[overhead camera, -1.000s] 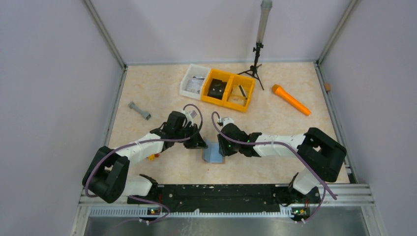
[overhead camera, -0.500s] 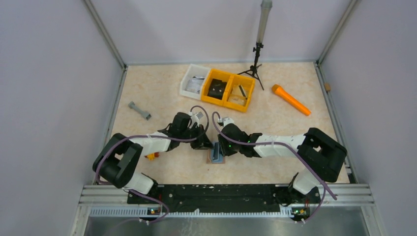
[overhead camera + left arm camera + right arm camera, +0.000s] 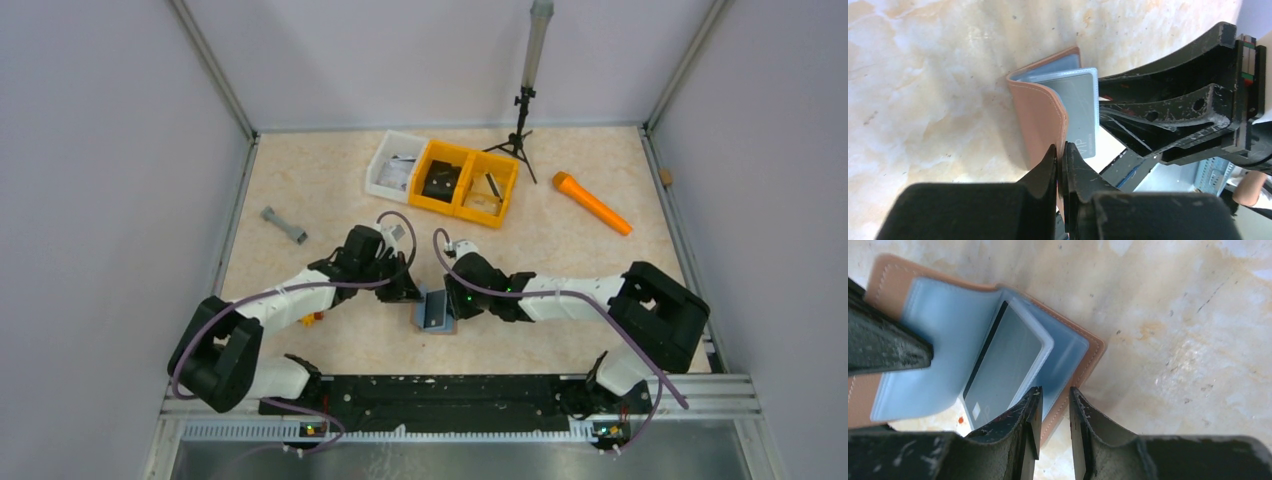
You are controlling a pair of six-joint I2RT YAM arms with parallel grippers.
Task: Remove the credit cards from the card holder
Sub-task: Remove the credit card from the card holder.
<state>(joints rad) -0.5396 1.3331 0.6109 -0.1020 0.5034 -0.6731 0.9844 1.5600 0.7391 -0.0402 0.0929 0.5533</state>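
The card holder (image 3: 436,311) lies between my two grippers in the top view, reddish-brown outside and pale blue inside. My left gripper (image 3: 1061,153) is shut on its brown flap (image 3: 1040,112) and holds that flap up on edge. A greyish credit card (image 3: 1079,107) marked VIP sits in a clear sleeve inside, and it also shows in the right wrist view (image 3: 1005,365) with a black edge beside it. My right gripper (image 3: 1053,405) is narrowly open, its jaws straddling the edge of the other flap (image 3: 1088,357), which lies on the table.
Two yellow bins (image 3: 465,180) and a white bin (image 3: 393,165) stand at the back. A tripod (image 3: 520,125) stands behind them. An orange tool (image 3: 592,203) lies back right, a grey part (image 3: 284,225) far left, and a small orange piece (image 3: 310,319) under my left arm.
The holder lay open with its blue inside up. My left gripper still holds up the left flap, and the grey card now shows. The right gripper has stayed at the holder.
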